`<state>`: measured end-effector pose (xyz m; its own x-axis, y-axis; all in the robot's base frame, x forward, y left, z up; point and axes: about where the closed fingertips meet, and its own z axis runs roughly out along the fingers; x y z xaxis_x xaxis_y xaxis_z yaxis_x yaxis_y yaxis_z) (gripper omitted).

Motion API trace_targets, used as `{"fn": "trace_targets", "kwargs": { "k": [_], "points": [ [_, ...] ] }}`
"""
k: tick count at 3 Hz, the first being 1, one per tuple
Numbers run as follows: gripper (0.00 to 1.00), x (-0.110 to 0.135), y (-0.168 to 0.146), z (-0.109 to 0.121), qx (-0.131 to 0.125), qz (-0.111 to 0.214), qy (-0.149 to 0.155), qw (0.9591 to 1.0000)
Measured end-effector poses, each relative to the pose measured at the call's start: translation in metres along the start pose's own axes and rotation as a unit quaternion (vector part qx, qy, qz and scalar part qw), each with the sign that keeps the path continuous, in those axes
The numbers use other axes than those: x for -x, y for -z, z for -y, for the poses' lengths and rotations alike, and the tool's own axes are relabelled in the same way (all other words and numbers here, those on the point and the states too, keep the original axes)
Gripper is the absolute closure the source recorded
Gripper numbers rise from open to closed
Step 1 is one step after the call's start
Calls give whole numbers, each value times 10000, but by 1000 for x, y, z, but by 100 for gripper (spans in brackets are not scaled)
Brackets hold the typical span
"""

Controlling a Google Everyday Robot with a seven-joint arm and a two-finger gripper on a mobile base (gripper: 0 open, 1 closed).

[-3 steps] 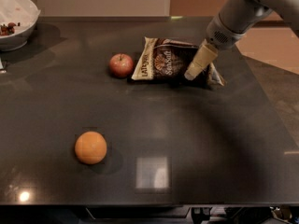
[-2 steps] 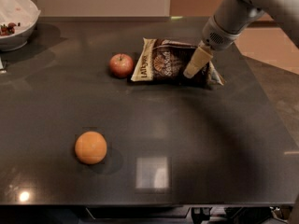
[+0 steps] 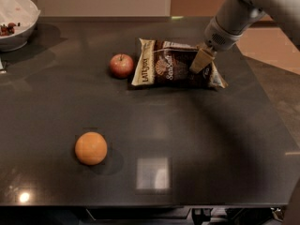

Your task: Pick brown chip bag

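Note:
The brown chip bag [image 3: 168, 65] lies flat on the dark table, at the back and a little right of the middle, with its cream edge and "LATE JULY" lettering to the left. My gripper [image 3: 200, 61] comes down from the upper right and sits over the right part of the bag, at or just above its surface. The arm hides part of the bag's right end.
A red apple [image 3: 122, 65] sits just left of the bag, almost touching it. An orange [image 3: 91, 148] lies at the front left. A white bowl [image 3: 18, 29] with dark bits stands at the back left corner. The table's right edge [image 3: 262, 97] runs close to the bag.
My gripper has shifted slightly down over the bag's right end. The bag has shifted slightly; the apple and orange stay where they were.

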<state>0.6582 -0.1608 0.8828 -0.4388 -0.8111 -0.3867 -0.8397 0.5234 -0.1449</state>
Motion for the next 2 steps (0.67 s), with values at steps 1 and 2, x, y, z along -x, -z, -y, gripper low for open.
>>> {"fn": "trace_targets", "kwargs": {
  "k": [1,2],
  "points": [
    [93,2,27,-6,11,191,131,9997],
    [100,9,61,-15,33,454,366,9983]
  ]
}}
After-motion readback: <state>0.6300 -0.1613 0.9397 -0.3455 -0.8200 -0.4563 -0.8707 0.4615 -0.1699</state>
